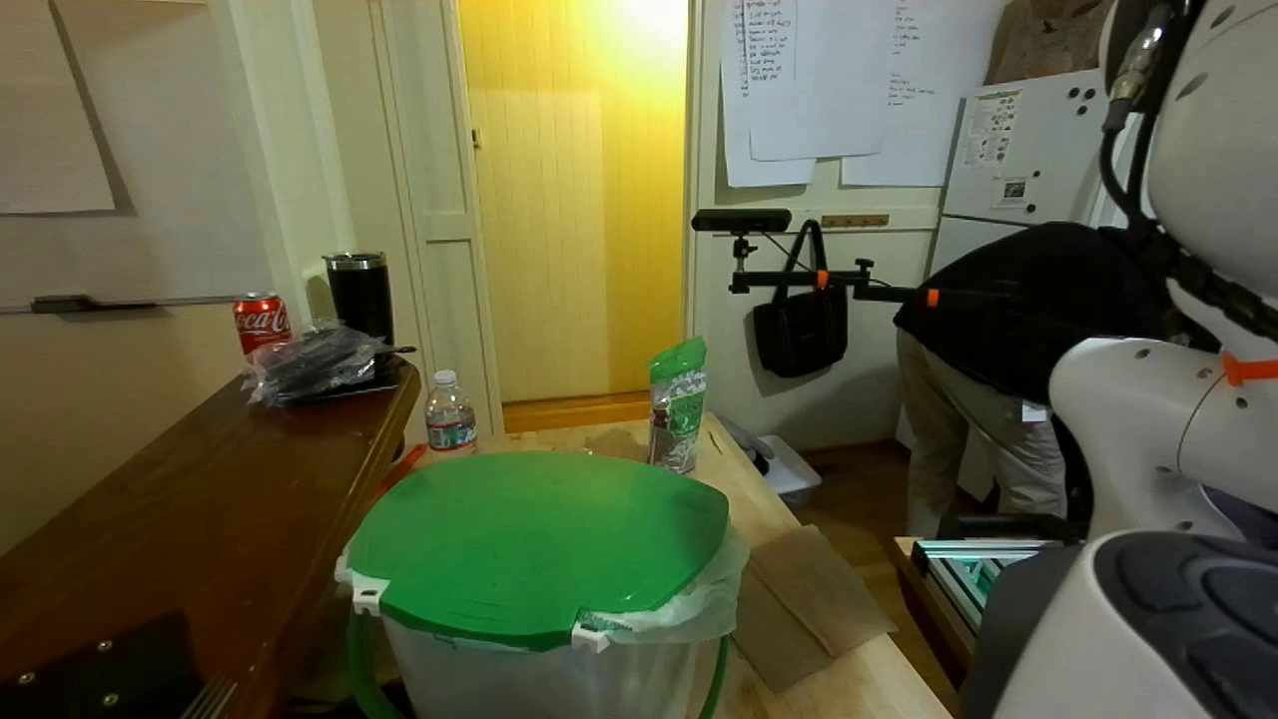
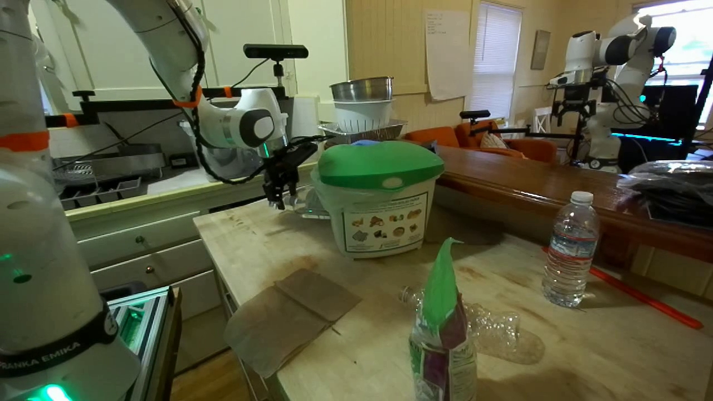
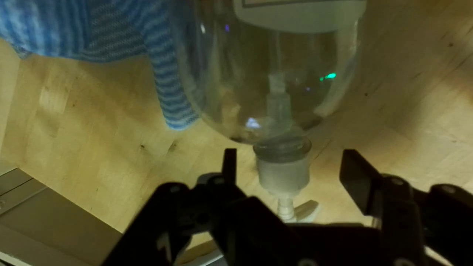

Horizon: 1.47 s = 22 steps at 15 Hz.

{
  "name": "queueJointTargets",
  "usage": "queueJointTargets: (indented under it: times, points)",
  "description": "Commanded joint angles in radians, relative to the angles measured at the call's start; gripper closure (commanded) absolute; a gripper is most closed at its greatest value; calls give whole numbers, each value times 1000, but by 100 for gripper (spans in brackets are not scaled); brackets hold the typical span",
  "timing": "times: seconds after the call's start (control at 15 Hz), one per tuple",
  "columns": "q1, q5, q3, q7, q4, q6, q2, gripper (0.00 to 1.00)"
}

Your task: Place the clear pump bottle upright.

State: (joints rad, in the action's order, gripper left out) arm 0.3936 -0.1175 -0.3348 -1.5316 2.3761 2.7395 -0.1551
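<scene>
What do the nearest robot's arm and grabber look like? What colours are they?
The arm is white and rounded, with a round black cap. A black cable runs along it, and orange bands wrap it. Low down, a black band carries pale letters ending in EMIKA, above a green light. The gripper is black and angular, with two fingers.

“Coca” on can [image 1: 263,324], “FRANKA EMIKA” on arm [image 2: 42,250]

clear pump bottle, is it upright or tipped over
Tipped over: the wrist view looks down on the wooden tabletop and shows the clear pump bottle side-on, its pump head pointing toward the pincer.
</scene>
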Motion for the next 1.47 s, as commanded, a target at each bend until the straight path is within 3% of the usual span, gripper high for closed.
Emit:
queueJointTargets:
  times: [0.0, 0.13, 0.27, 0.53, 0.67, 0.73, 1.07, 1.4]
  points:
    - [-20, -45, -21, 37, -17, 29, -36, 50]
    - [-21, -54, -25, 45, -21, 15, -32, 74]
    - [-21, -63, -28, 56, -18, -2, -12, 87]
    - [-39, -20, -53, 17, -2, -14, 21, 90]
    - [-78, 118, -111, -74, 25, 36, 58, 90]
    - [-106, 229, -154, -143, 42, 74, 80, 90]
    - [-374, 637, -543, -345, 1, 230, 48, 90]
    - [-599, 978, -844, -583, 14, 373, -33, 90]
